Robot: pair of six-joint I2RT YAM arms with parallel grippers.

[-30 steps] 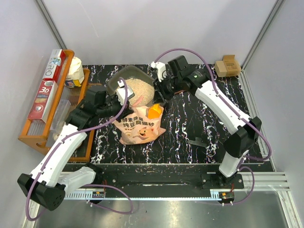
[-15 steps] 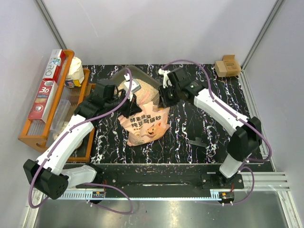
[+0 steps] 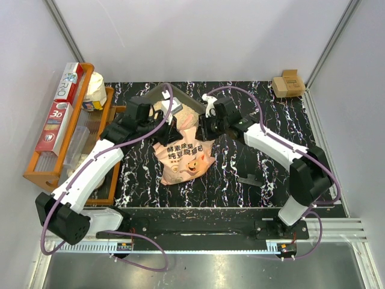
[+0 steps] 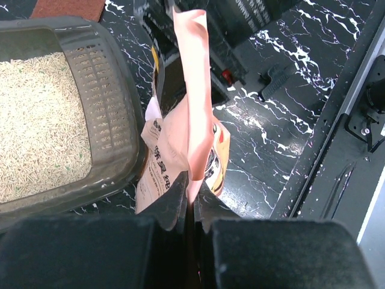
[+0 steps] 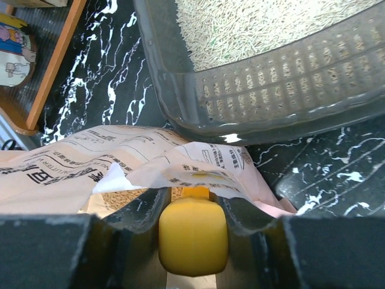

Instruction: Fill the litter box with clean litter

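The dark grey litter box (image 3: 157,95) sits at the table's back, mostly hidden behind the arms; it shows in the left wrist view (image 4: 102,108) and the right wrist view (image 5: 264,102). Beige clean litter (image 4: 36,120) lies in it, also in the right wrist view (image 5: 252,24). The pink cat-printed bag (image 3: 183,158) stands just in front. My left gripper (image 3: 170,127) is shut on the bag's top edge (image 4: 192,108). My right gripper (image 3: 201,127) is shut on the yellow scoop's handle (image 5: 193,235), whose head is inside the bag mouth.
An orange wooden rack (image 3: 60,129) with boxes and a white jar stands at the left. A small cardboard box (image 3: 288,83) sits at the back right. A small black part (image 3: 249,180) lies on the marbled table right of the bag.
Both grippers have moved in over the bag. The left pulled the bag's top edge a little to the right; the right pushed the scoop down into the bag mouth, hiding its orange head.
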